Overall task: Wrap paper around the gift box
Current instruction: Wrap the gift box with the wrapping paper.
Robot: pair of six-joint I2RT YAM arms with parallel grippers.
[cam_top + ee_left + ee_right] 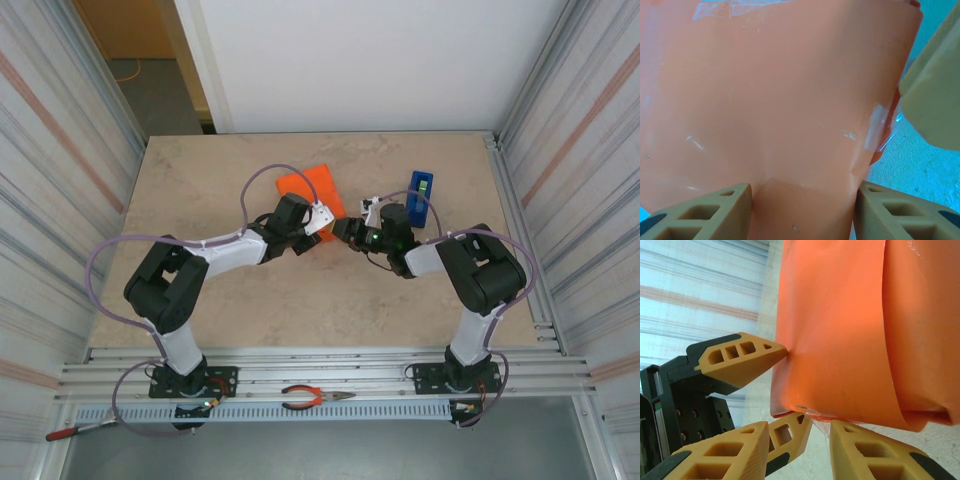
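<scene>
Your left gripper (804,194) is clamped across the small, low gift box (310,190) mid-table, probably to pin its orange matte paper (780,100) flat, while the right gripper (345,229) hovers just beside, jaws partly apart, empty.

The orange paper (315,188) sits folded over, patched with clear tape (875,125).

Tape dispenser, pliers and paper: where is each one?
tape dispenser (420,205), top external view, blue body.
pliers (317,398), top external view, where the handles meet.
paper (765,100), left wrist view, flat orange face.
</scene>
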